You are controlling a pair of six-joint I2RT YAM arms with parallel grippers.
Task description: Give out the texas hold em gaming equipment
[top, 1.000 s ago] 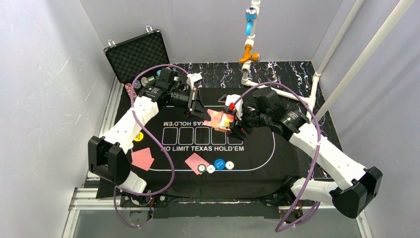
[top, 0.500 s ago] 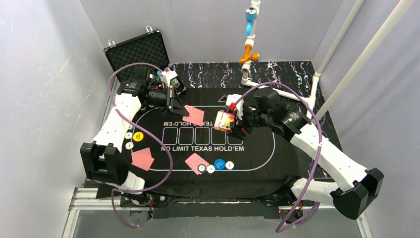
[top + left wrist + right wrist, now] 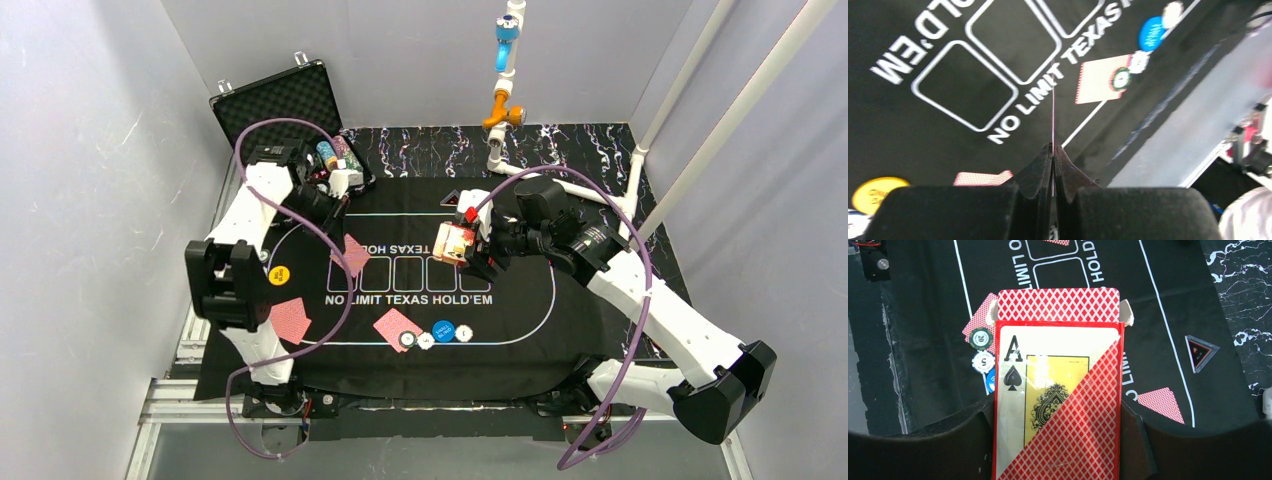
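since dealing takes 2 arms, my right gripper (image 3: 1058, 410) clamps the deck (image 3: 1058, 365) above the middle of the mat (image 3: 520, 290) as supply; my left gripper (image 3: 1053, 150), jaws pinched on 1 card (image 3: 356, 255) edge-on, holds it at 9 o'clock of the deck.

Top view, from mat (image 3: 520, 310) centre: we see bare felt at 4 o'clock, room to pass. Right gripper (image 3: 470, 243) with deck (image 3: 452, 243) hangs at 1. Left gripper (image 3: 1053, 150) with held card (image 3: 356, 255) is at 9. Dealt card (image 3: 397, 328), chips (image 3: 407, 340) and blue button (image 3: 443, 330) crowd 6. Case (image 3: 285, 110) blocks 11.
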